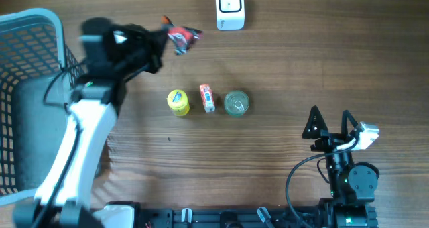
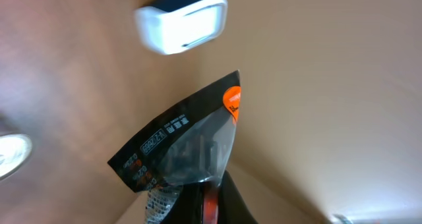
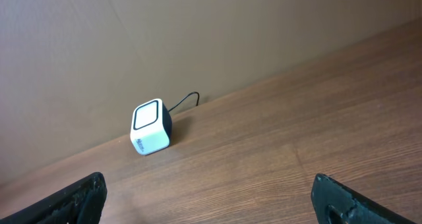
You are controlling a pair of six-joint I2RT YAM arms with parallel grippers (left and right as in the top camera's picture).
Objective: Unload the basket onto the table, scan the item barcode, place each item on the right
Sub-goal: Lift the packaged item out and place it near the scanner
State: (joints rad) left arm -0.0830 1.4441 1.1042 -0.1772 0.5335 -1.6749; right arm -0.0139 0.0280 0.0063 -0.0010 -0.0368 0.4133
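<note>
The left jaws grasp the snack packet point(image 2: 184, 145), held near the far edge of the surface, just left of the scanner point(image 1: 230, 8). The right jaws are released. I judge the pickup done; scanning is left.

Blue basket point(image 1: 30, 17); yellow jar point(image 1: 177, 102), carton point(image 1: 207, 97), can point(image 1: 236, 103).

left arm point(image 1: 84, 131) extended, left gripper point(image 1: 163, 40) clamped on packet point(image 1: 183, 36); right arm point(image 1: 350, 178) tucked back, right gripper point(image 1: 330, 121) gaping.

The packet point(image 2: 191, 145) is glossy plastic, the table point(image 1: 301, 67) matt wood, the can point(image 1: 236, 103) shiny metal.
</note>
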